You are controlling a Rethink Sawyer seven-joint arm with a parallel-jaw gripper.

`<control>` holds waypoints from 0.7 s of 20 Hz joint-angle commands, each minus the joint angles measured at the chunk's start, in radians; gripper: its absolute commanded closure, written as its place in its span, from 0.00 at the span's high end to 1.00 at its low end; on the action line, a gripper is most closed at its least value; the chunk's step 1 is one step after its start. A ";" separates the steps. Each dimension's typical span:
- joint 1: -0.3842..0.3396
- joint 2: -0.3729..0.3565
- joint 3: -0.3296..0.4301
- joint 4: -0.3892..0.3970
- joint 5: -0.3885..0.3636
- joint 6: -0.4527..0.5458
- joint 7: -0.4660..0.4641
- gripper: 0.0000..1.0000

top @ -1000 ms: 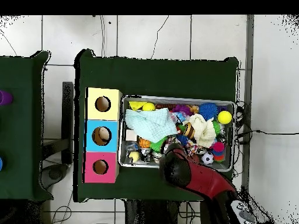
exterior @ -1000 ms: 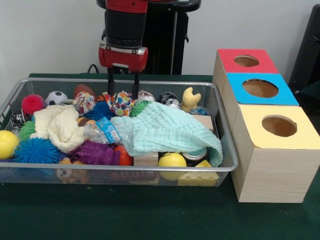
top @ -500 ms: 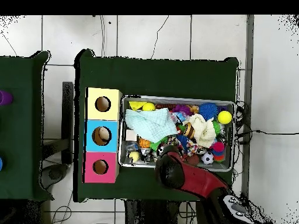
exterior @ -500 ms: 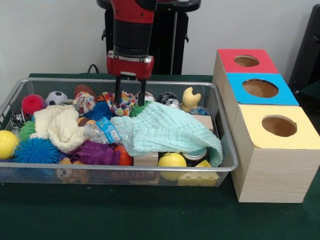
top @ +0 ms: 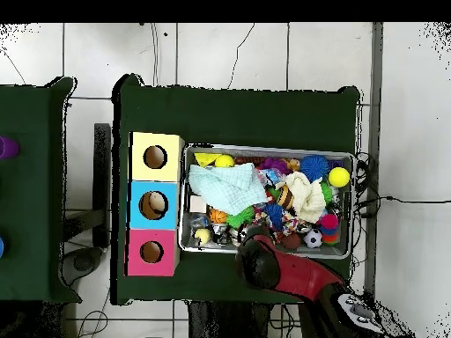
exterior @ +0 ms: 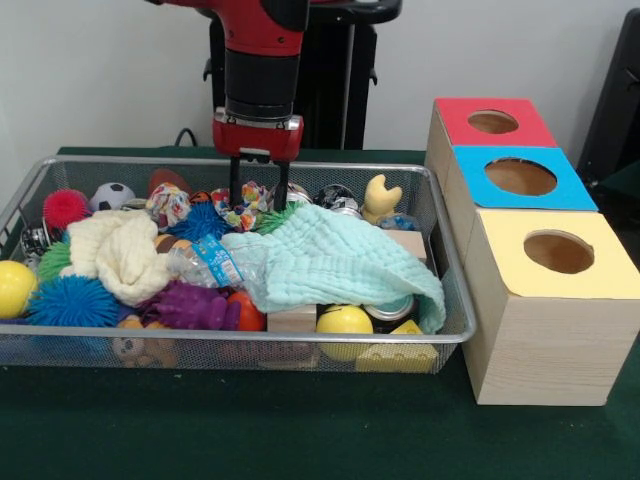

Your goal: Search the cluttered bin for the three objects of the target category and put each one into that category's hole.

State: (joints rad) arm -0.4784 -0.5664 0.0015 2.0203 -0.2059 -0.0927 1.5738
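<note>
The silver wire mesh bin [exterior: 250, 340] is full of toys; it also shows in the overhead view [top: 264, 148]. One knotted rope ball [exterior: 247, 203] lies at the bin's far side, in the middle. My gripper [exterior: 258, 198] hangs straight down over it, open, with the left finger in front of the ball and the right finger to the right of it. A second rope ball [exterior: 168, 205] lies to its left. I cannot make out a third. Three boxes with round holes stand right of the bin: red [exterior: 495, 122], blue [exterior: 520, 177] and yellow [exterior: 558, 252]. In the overhead view the arm [top: 264, 264] hides the gripper.
A mint cloth [exterior: 330, 255] covers the bin's right half and a cream cloth [exterior: 115, 255] lies at the left. A plastic bottle [exterior: 210, 262], blue spiky balls [exterior: 72, 300], yellow balls [exterior: 12, 285], a purple toy [exterior: 190, 305] and a small soccer ball [exterior: 112, 195] crowd around.
The gripper has moved to the right in the front view and come down a little, so its fingers now stand at the middle rope ball. Nothing in the bin has visibly shifted.
</note>
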 commanded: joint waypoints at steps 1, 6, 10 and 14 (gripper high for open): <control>-0.034 0.010 0.051 -0.016 -0.052 -0.009 0.125 1.00; -0.054 -0.017 0.057 -0.001 -0.068 0.004 0.127 1.00; -0.065 -0.032 0.066 0.002 -0.072 0.023 0.125 1.00; -0.058 -0.041 0.069 0.004 -0.062 0.036 0.132 1.00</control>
State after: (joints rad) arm -0.5227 -0.5906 0.0029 2.0212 -0.2412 -0.0925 1.5738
